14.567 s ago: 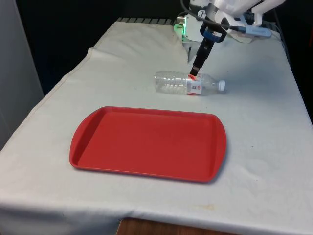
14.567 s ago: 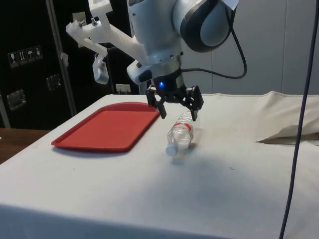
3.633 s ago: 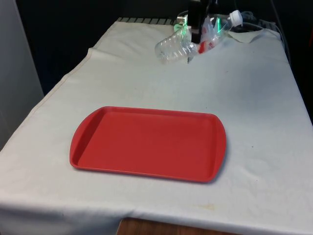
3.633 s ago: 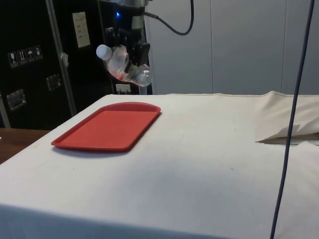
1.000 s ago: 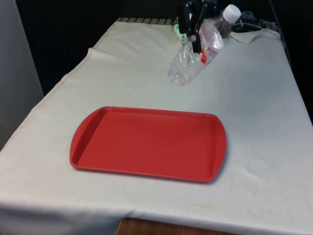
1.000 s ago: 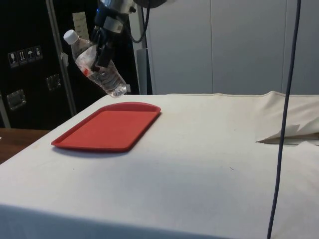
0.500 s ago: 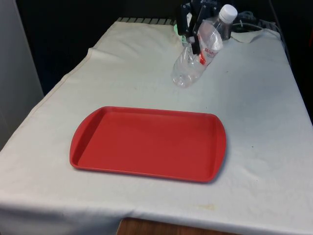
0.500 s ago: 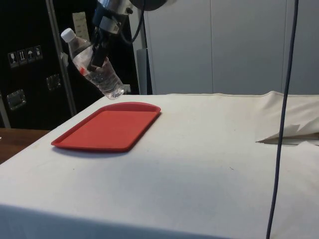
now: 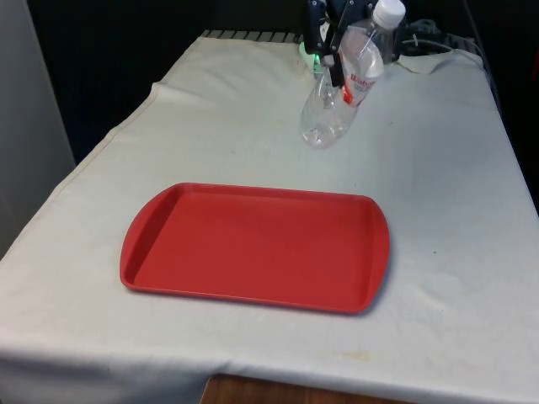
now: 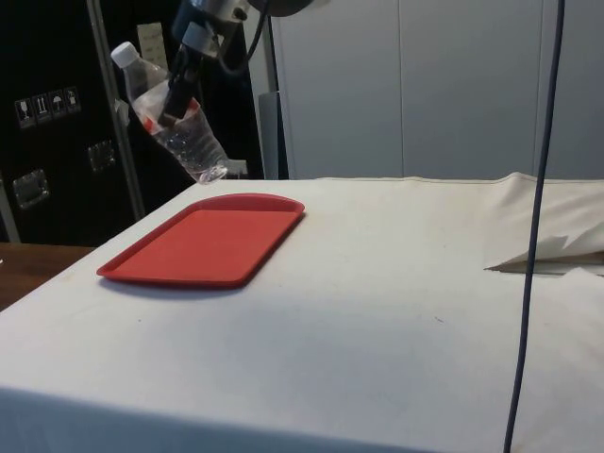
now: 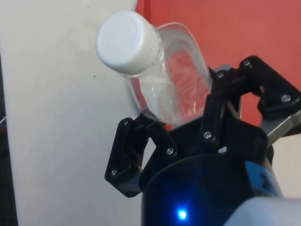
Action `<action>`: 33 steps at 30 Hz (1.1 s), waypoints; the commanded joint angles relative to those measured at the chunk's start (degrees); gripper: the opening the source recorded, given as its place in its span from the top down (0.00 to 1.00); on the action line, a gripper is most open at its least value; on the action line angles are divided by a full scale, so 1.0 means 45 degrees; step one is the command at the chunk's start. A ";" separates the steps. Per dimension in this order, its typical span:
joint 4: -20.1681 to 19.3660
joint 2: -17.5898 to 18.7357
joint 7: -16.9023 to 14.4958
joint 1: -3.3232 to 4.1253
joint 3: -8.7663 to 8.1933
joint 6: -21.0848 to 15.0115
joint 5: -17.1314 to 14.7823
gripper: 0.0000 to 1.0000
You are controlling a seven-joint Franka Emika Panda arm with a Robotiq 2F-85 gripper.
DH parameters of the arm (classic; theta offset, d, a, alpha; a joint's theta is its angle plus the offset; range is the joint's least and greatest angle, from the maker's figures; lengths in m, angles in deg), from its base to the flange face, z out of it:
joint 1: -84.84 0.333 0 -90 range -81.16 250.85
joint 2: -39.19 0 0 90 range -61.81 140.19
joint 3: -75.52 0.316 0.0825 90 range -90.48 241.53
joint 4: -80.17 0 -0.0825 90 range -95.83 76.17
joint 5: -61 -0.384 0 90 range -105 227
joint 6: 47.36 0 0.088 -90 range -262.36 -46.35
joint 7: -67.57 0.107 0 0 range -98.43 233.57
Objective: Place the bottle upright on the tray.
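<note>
A clear plastic bottle [image 9: 341, 88] with a white cap and a red-and-white label hangs in the air, tilted, cap end up. My black gripper [image 9: 333, 61] is shut on the bottle at its label. In the side view the bottle [image 10: 179, 127] hangs above the far end of the red tray [image 10: 203, 241], gripper [image 10: 177, 94] at its middle. In the wrist view the bottle [image 11: 160, 80] shows cap first between the fingers [image 11: 129, 155], with the tray [image 11: 225, 28] behind it. The flat red tray [image 9: 253, 244] lies in the table's middle, nearer the camera than the bottle.
White cloth covers the table. A fold of cloth [image 10: 547, 250] lies at the side view's right. A dark cable [image 10: 533, 236] hangs down in front of it. Dark cabinets [image 10: 57, 123] stand behind the tray.
Over the last second the bottle has swung more upright in the gripper, its cap rising. The tray has not moved. Much earlier the bottle lay on the cloth.
</note>
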 commanded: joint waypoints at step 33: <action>-0.0471 0.0293 0.2776 0.0000 0.0331 -0.2878 -0.0153 0.65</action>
